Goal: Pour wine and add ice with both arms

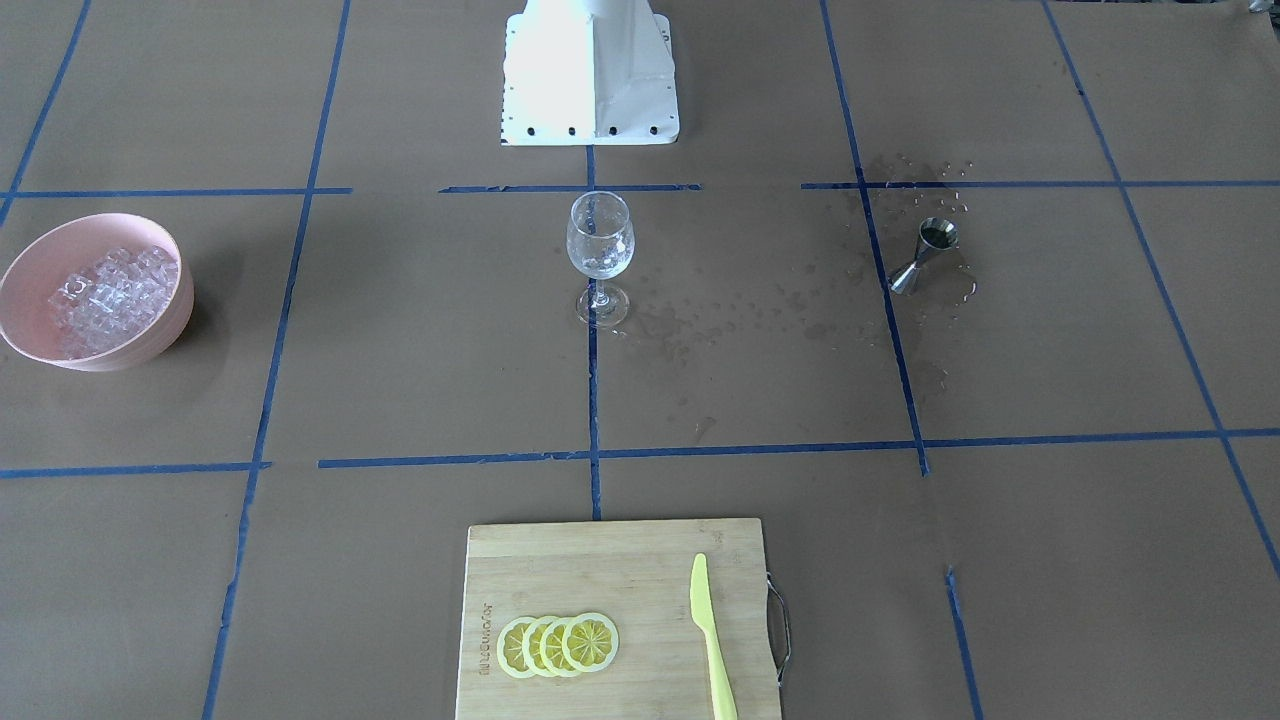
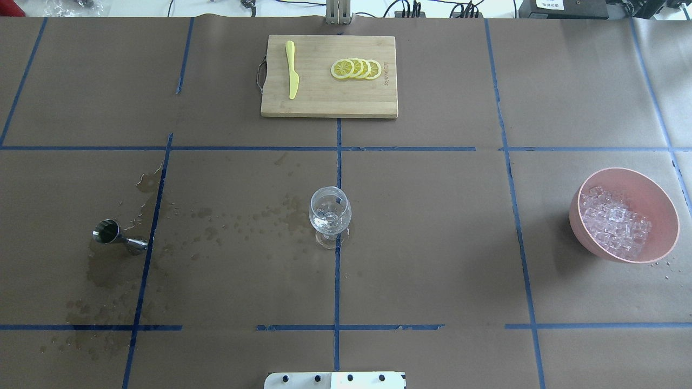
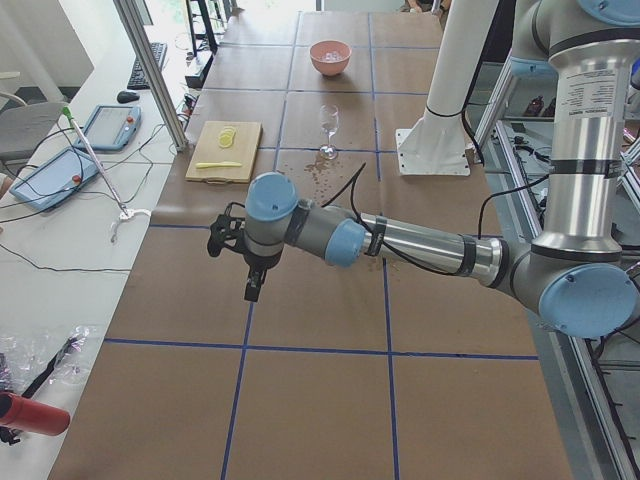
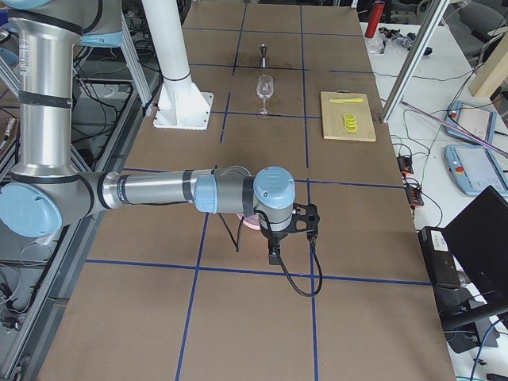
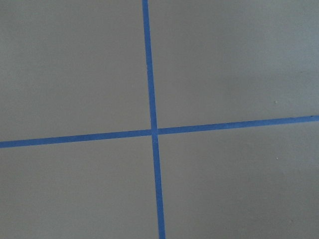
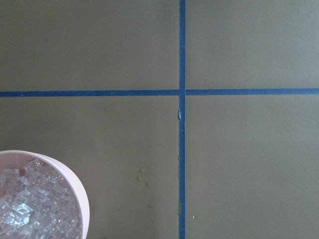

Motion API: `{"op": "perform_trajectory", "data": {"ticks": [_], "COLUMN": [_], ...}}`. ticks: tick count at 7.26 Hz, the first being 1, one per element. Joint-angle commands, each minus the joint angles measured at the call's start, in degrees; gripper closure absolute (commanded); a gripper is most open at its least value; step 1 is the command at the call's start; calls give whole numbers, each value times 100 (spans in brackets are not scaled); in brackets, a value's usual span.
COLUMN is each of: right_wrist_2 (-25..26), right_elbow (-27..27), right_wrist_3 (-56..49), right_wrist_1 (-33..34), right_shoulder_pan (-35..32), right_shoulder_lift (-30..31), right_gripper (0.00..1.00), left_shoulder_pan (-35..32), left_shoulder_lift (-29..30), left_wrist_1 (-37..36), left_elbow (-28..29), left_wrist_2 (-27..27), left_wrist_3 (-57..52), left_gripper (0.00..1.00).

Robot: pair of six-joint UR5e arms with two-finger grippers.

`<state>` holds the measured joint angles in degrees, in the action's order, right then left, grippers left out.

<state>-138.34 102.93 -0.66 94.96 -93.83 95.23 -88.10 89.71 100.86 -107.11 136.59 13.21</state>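
Left gripper (image 3: 252, 292) hangs pointing down off the near, big left arm (image 3: 420, 240) in the left side view. That's the only camera that catches it, and the fingers are wide apart. Its wrist cam just sees bare brown table and a crossing of blue tape lines (image 5: 152, 132). Same deal with the right gripper (image 4: 274, 255) on the right arm (image 4: 159, 190): it points down over the table in the right side view, and its fingers are wide apart. Neither one shows up in the overhead or front cams. The ice (image 2: 616, 227) is a glittery heap of clear cubes sitting in a pink bowl (image 2: 666, 237) at the right side of the table (image 2: 432, 243) in the overhead view. The right wrist cam catches the edge of that bowl in its bottom left corner. A wine glass (image 2: 330, 210) stands upright in the middle, right on the centre tape line. Way off to its left stands a metal jigger (image 2: 116, 236), with wet spots (image 2: 238, 221) scattered on the paper between the two and around the jigger. On the far side of the table there's a wooden cutting board (image 2: 324, 102) with a row of overlapping lemon slices (image 2: 357, 68) and a yellow-green knife (image 2: 292, 70) lying on it, well apart from each other.
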Motion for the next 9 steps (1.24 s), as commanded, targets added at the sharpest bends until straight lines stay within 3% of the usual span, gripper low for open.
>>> {"op": "perform_trajectory", "data": {"ticks": [1, 2, 4, 5, 6, 7, 9], "right_wrist_2": [-9, -18, -62, -53, -62, -62, -105], "right_elbow": [0, -96, -36, -44, -36, -10, 0], "right_wrist_3": [13, 31, 22, 13, 22, 31, 31], "right_wrist_1": [22, 5, -4, -4, -4, -13, -4], "right_shoulder_pan": [40, 48, 49, 49, 49, 49, 49], "right_shoulder_lift": [-381, -400, -391, -382, -382, -382, -391], "right_gripper": [0, 0, 0, 0, 0, 0, 0], "left_shoulder_pan": [475, 1087, 3025, 4097, 4743, 4993, 5677], "left_shoulder_lift": [46, 37, -15, -24, -224, -618, -2213], "left_wrist_1": [-14, 3, 47, 47, 56, 291, 2226], "left_elbow": [-1245, -1694, -2452, -2655, -2857, -3120, -3149], "left_wrist_2": [-53, -375, -1935, -3039, -3581, -3830, -4793], "left_wrist_3": [1019, 1982, 4213, 5147, 5626, 5761, 6313], "left_gripper": [0, 0, 0, 0, 0, 0, 0]}}
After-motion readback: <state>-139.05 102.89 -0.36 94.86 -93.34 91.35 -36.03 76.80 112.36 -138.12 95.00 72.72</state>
